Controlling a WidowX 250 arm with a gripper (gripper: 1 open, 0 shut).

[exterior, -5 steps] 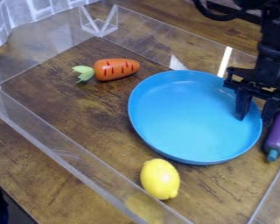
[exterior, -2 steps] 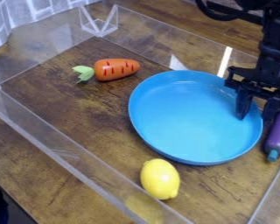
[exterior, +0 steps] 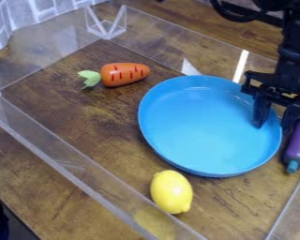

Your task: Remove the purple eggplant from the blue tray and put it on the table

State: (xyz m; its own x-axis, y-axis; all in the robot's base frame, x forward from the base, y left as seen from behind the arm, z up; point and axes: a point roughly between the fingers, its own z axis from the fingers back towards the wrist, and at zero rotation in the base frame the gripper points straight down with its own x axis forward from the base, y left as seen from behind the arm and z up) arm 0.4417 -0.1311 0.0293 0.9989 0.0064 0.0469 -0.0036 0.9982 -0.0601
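Observation:
The purple eggplant [exterior: 299, 142] lies on the table [exterior: 65, 103] just off the right rim of the blue tray [exterior: 202, 127], its teal stem end toward the camera. My black gripper [exterior: 277, 116] points straight down at the tray's right edge. Its fingers are open beside the eggplant's far end, which they partly hide. One finger [exterior: 262, 114] hangs over the tray's inner rim. The tray itself holds nothing.
An orange carrot [exterior: 120, 73] lies on the wood left of the tray. A yellow lemon [exterior: 172, 191] sits in front of the tray near the front acrylic wall [exterior: 78, 178]. Clear walls ring the tabletop, and one runs close beside the eggplant.

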